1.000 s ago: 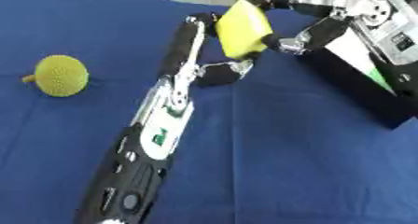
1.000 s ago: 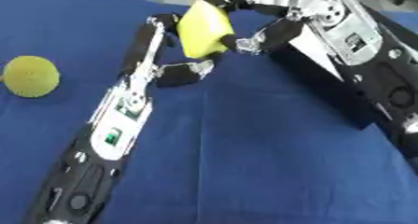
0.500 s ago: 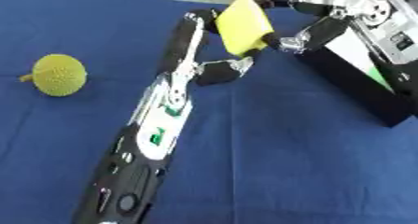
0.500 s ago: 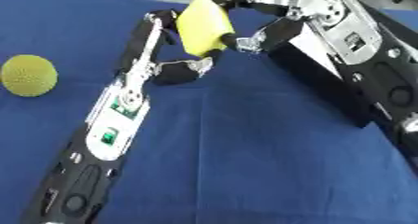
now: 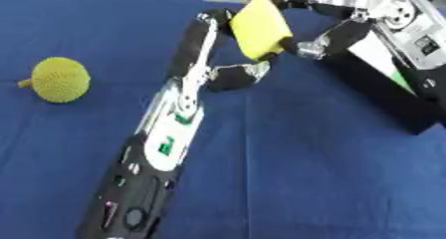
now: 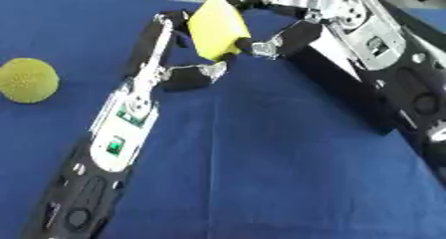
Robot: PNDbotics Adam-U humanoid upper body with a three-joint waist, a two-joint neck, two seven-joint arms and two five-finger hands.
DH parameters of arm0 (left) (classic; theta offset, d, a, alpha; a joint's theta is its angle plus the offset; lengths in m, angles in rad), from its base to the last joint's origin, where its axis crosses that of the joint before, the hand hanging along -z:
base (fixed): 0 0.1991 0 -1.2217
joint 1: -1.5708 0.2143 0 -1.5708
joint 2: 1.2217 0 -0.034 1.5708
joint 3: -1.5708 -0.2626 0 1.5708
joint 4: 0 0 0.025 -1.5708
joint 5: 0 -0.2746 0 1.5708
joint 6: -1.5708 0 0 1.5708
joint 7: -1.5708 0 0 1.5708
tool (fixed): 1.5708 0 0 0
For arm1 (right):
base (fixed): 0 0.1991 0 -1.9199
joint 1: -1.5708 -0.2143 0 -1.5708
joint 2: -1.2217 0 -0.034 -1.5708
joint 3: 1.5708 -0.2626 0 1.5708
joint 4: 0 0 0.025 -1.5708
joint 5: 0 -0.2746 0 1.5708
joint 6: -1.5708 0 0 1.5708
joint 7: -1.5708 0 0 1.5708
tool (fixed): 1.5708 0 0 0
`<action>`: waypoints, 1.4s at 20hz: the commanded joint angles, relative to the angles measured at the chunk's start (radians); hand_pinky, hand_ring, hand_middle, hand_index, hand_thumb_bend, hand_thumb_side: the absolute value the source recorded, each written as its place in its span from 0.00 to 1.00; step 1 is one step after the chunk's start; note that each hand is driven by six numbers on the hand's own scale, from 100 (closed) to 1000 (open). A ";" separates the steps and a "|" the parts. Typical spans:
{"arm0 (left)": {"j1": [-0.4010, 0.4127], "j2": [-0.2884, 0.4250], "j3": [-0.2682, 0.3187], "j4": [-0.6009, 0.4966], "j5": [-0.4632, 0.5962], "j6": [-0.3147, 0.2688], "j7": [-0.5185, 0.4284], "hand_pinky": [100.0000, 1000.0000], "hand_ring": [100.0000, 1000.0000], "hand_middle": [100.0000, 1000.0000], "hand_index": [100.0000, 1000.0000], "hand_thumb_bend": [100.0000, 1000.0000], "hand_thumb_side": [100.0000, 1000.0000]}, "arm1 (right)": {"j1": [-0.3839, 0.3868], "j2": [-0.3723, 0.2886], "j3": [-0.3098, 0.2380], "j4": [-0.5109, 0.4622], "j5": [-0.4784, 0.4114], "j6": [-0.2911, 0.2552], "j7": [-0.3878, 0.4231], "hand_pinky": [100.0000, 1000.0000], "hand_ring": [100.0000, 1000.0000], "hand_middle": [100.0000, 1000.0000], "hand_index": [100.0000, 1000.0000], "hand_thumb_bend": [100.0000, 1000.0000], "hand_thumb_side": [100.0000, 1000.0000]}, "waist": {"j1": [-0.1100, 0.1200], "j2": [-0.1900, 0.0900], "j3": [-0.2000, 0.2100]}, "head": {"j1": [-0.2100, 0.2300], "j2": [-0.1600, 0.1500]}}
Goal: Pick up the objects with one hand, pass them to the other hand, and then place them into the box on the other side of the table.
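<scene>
A yellow block (image 5: 261,26) is held up above the blue table near the top middle. My left hand (image 5: 228,77), at the end of the long arm coming up from the bottom left, has fingers and thumb curled round the block's left and lower sides. My right hand (image 5: 335,34) reaches in from the upper right and pinches the same block from above and from the right. A yellow spiky ball (image 5: 59,78) lies on the cloth at the far left, away from both hands. The black box (image 5: 383,103) stands at the right, under my right arm.
Blue cloth (image 5: 331,183) covers the whole table. My left forearm (image 5: 166,148) lies diagonally across the middle. Something white and green (image 5: 383,66) shows inside the box.
</scene>
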 commanded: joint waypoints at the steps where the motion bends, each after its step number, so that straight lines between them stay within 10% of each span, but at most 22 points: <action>1: -0.020 -0.016 -0.019 -0.038 0.006 -0.031 -0.025 0.56 0.62 0.45 0.51 0.20 0.20 | -0.010 -0.020 0.004 -0.004 0.008 -0.210 0.198 0.94 1.00 0.94 0.96 0.07 0.34 | -0.008 -0.006 -0.001 | -0.002 0.000; 13: -0.017 -0.018 -0.018 -0.027 -0.011 -0.076 -0.072 0.56 0.62 0.45 0.51 0.22 0.19 | -0.004 -0.024 0.024 -0.013 -0.044 -0.199 0.198 0.93 1.00 0.84 0.84 0.04 0.32 | -0.005 -0.006 0.000 | -0.001 -0.005; 28: -0.010 -0.018 -0.012 -0.019 -0.026 -0.066 -0.064 0.57 0.62 0.46 0.54 0.30 0.22 | 0.000 -0.026 0.014 -0.037 -0.196 -0.039 0.198 0.82 1.00 0.42 0.38 0.04 0.00 | -0.006 -0.005 0.002 | -0.002 -0.003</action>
